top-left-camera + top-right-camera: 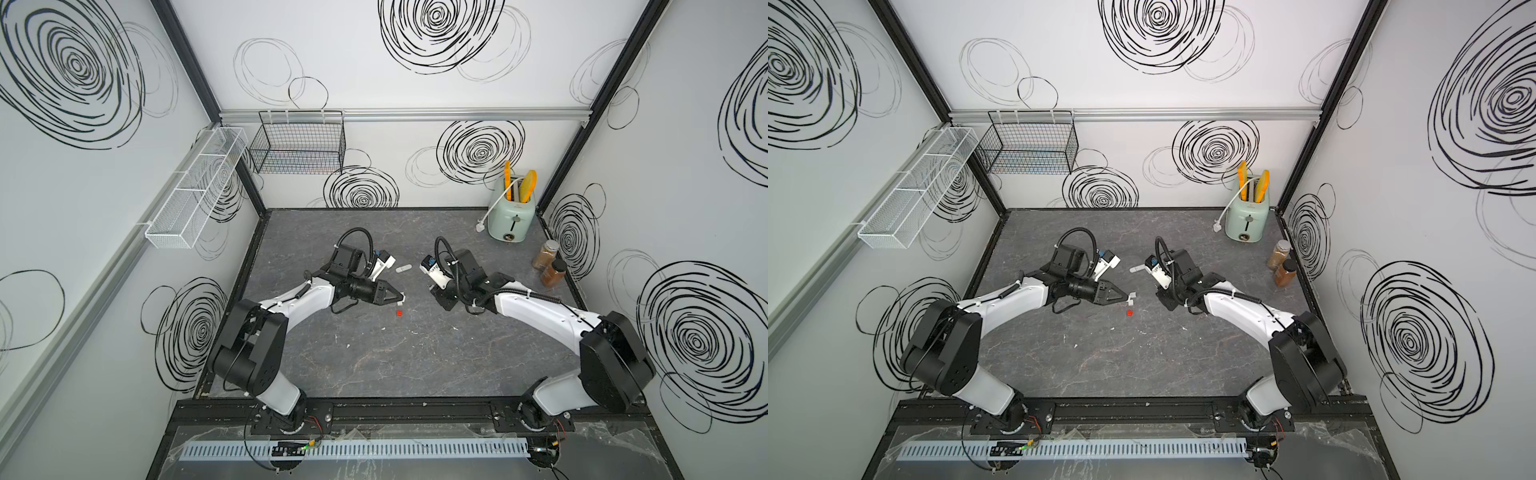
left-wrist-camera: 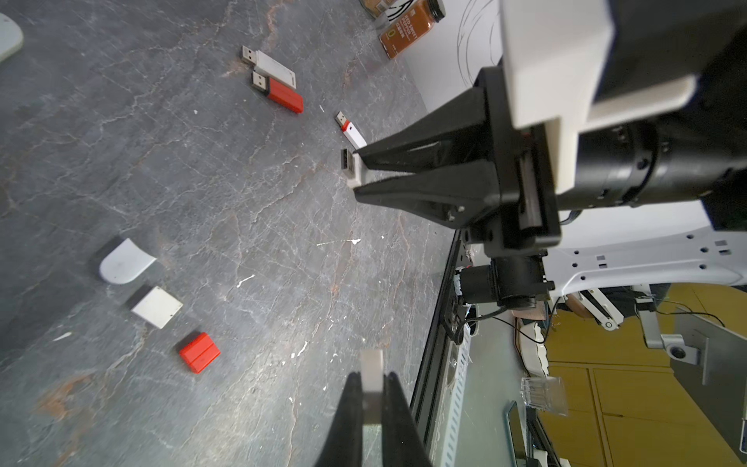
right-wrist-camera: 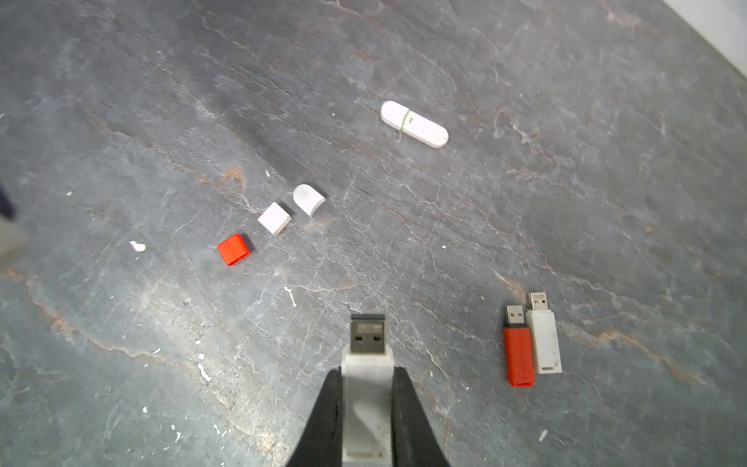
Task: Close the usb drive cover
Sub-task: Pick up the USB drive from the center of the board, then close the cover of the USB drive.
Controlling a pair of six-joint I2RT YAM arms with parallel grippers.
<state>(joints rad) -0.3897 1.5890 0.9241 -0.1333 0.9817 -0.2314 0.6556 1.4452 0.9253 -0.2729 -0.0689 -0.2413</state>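
My right gripper (image 3: 366, 371) is shut on a white usb drive (image 3: 367, 388), whose bare metal plug (image 3: 367, 333) sticks out past the fingertips above the table. In the left wrist view the same right gripper (image 2: 356, 174) shows with that usb drive (image 2: 349, 163) pointing away from it. My left gripper (image 2: 372, 378) is shut on a small white cover (image 2: 372, 370), held off the table. In both top views the left gripper (image 1: 401, 296) (image 1: 1131, 296) reaches toward the right arm, with a gap between them. The right fingers are hidden under their wrist there.
Loose on the table lie a red cap (image 3: 234, 249), a square white cap (image 3: 274, 218), a rounded white cap (image 3: 309, 199), a capped white drive (image 3: 414, 124), and uncapped red (image 3: 518, 351) and white (image 3: 543, 343) drives. A toaster (image 1: 512, 216) and spice jars (image 1: 550, 266) stand at the back right.
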